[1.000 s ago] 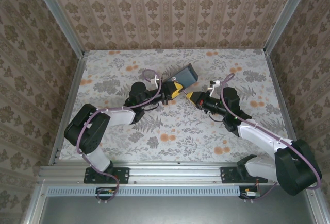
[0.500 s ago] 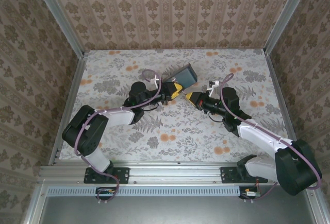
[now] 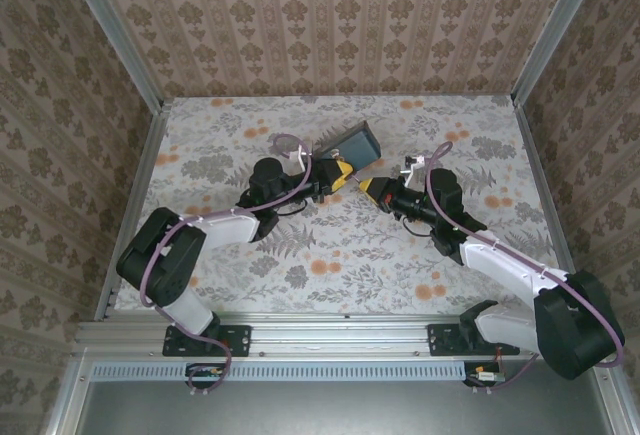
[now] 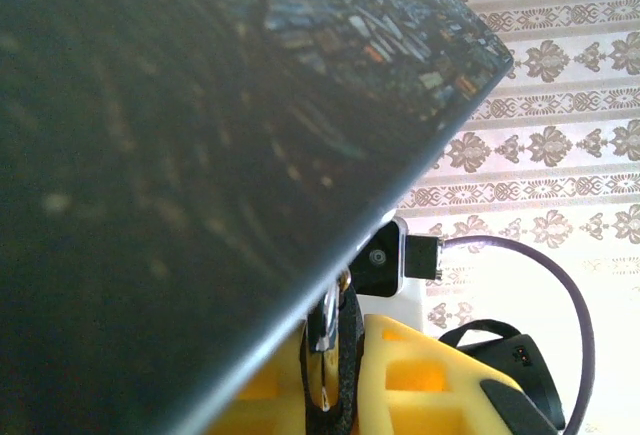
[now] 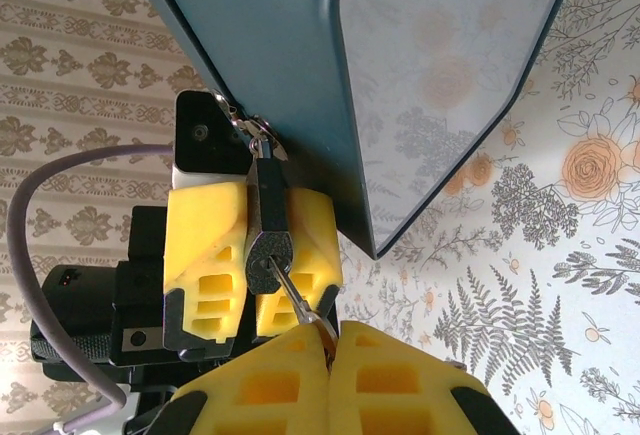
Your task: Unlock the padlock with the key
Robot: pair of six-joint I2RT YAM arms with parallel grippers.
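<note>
The black padlock (image 5: 268,245) hangs from a latch on a dark grey case (image 5: 300,75). My left gripper (image 3: 333,177) is shut on the padlock, with a yellow finger (image 5: 205,255) on each side of its body. My right gripper (image 5: 330,340) is shut on the key (image 5: 298,300), whose blade tip sits in the keyhole at the padlock's bottom end. In the left wrist view the padlock (image 4: 350,355) and its shiny shackle (image 4: 325,320) sit between the left gripper's (image 4: 340,395) yellow pads, under the case (image 4: 200,155). Seen from the top view, the right gripper (image 3: 372,189) meets the left one below the case (image 3: 352,145).
The floral table surface (image 3: 330,245) is walled in by patterned panels at the back and both sides. The case rests tilted near the table's middle. The right wrist's camera housing (image 4: 385,260) and its purple cable (image 4: 540,275) are close behind the padlock.
The left arm's elbow has slid slightly left and toward the front. Both grips and the key in the padlock look the same.
</note>
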